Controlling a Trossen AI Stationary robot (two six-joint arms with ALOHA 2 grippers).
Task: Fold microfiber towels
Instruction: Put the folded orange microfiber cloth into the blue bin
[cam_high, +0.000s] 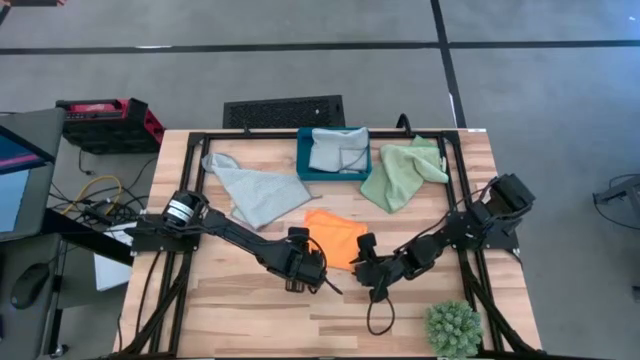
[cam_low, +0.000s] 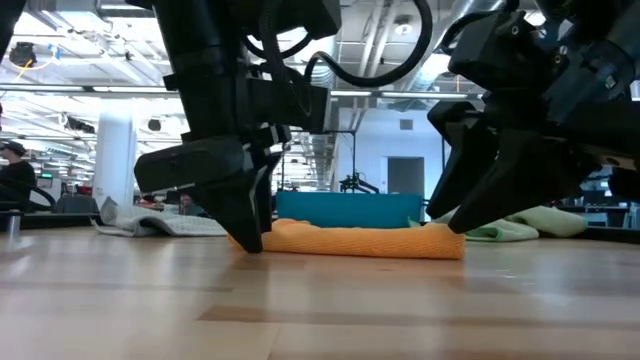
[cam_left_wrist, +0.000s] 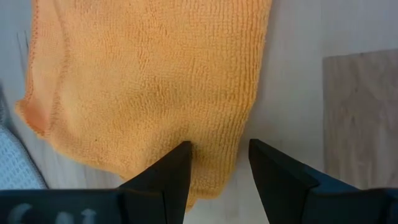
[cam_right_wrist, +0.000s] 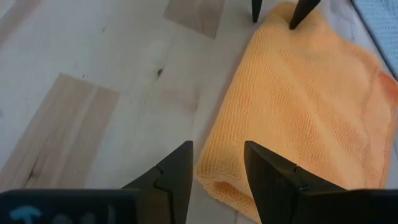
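Observation:
A bright orange microfiber towel (cam_high: 335, 238) lies bunched flat on the wooden table's middle. My left gripper (cam_left_wrist: 217, 149) stands open, pointing steeply down, astride the towel's near left corner (cam_left_wrist: 211, 180). My right gripper (cam_right_wrist: 217, 155) is open too, slanting down over the near right corner (cam_right_wrist: 217, 171). In the low view, both grippers (cam_low: 248, 240) (cam_low: 458, 222) reach down to the towel's two ends. A pale blue-grey towel (cam_high: 255, 192) lies spread at the far left. A second one (cam_high: 338, 150) rests in the teal box, and a light green towel (cam_high: 405, 170) lies at the far right. My left gripper has one finger (cam_left_wrist: 177, 165) over the orange cloth and the other (cam_left_wrist: 267, 165) at its edge, coming from above; I cannot tell whether they touch it. My right gripper has one finger (cam_right_wrist: 267, 168) over the corner and one (cam_right_wrist: 177, 168) over bare wood; touching or not, I cannot tell.
The teal box (cam_high: 303, 160) stands at the table's far middle. A spiky green plant ball (cam_high: 453, 328) sits at the near right corner. A black cable loop (cam_high: 378, 315) hangs near the right gripper. Bare wood lies along the near edge (cam_high: 250, 320).

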